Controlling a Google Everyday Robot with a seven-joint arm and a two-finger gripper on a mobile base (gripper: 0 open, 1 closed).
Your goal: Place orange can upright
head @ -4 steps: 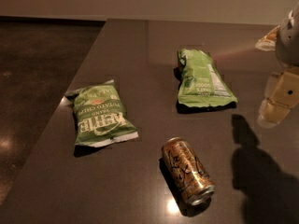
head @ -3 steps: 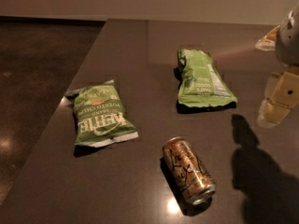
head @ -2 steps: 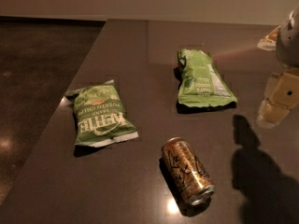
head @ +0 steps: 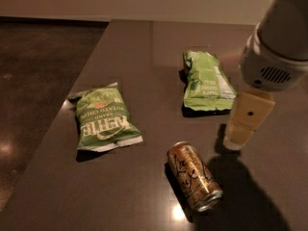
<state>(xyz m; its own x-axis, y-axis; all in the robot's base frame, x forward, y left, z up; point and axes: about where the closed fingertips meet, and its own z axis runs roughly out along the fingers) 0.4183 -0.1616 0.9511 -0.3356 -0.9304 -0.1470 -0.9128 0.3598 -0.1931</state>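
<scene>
The orange can lies on its side on the dark table, near the front, with its silver pull-tab end pointing toward the front right. My gripper hangs below the white arm housing, above the table, just up and to the right of the can and apart from it. It holds nothing that I can see. Its shadow falls on the table right of the can.
A green Kettle chip bag lies flat left of the can. A second green chip bag lies behind the can, just left of the gripper. The table's left edge drops to a dark floor.
The arm has moved in from the right edge toward the middle, so the gripper now hangs closer to the can. The can and both bags have not moved.
</scene>
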